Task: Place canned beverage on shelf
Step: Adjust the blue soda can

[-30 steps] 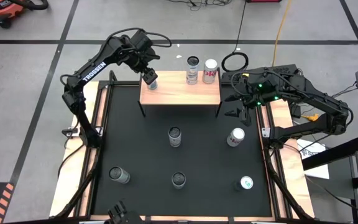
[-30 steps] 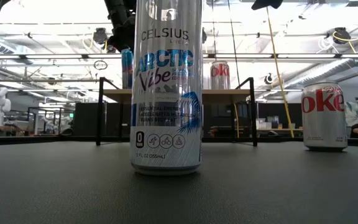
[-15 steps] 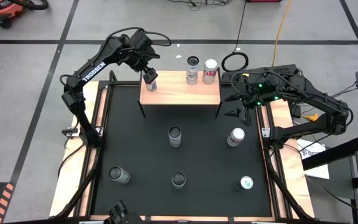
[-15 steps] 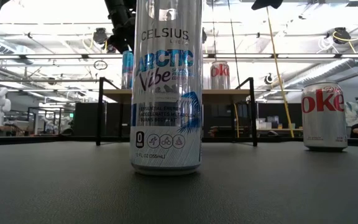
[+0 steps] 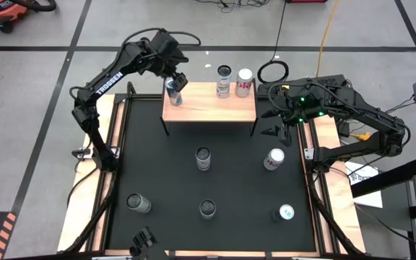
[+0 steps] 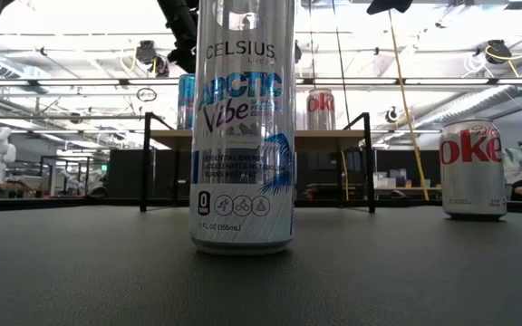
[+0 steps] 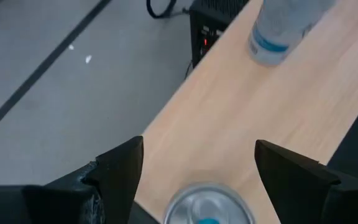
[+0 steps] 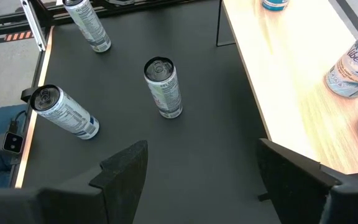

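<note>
Can (image 5: 173,94): upright on shelf (image 5: 211,110) corner
Left gripper (image 5: 173,79): spread above it
Tip: lift straight up, don't clip the rim

Three upright cans (image 5: 174,94) on light-wood shelf (image 5: 209,108).

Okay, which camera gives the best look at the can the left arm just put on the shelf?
The high view: the can stands upright on the shelf, under the open left gripper. Left wrist shows only its top; low view mostly hides it.

eight cans (image 5: 204,159), one shelf (image 5: 209,108)
</note>
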### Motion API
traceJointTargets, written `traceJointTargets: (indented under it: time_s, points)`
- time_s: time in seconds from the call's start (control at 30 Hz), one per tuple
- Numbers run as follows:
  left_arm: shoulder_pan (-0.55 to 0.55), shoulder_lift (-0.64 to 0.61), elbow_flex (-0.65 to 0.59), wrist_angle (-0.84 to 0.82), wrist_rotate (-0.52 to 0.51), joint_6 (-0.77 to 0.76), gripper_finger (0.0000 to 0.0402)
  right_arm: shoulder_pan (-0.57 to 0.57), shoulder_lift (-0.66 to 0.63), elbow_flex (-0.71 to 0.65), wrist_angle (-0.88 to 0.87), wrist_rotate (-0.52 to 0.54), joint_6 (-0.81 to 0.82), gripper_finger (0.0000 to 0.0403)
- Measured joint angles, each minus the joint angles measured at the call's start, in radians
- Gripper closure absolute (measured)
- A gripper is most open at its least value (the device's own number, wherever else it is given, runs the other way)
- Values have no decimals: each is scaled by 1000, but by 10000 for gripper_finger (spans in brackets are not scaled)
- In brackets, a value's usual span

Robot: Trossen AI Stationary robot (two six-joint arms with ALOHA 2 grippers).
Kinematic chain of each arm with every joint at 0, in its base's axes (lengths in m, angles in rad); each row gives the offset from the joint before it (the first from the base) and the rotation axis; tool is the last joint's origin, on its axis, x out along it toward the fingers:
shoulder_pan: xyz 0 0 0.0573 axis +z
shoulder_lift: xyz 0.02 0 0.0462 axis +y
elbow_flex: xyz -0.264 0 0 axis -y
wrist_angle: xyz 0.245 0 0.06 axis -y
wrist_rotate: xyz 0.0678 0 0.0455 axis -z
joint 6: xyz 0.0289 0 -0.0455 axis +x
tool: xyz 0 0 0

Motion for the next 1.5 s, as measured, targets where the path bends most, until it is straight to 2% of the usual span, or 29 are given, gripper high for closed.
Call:
traceJointTargets:
  time_s: [1.5]
  points:
    - [-20, 2, 0, 25, 14, 0, 97, 0, 0, 0, -1, 0, 23, 122]
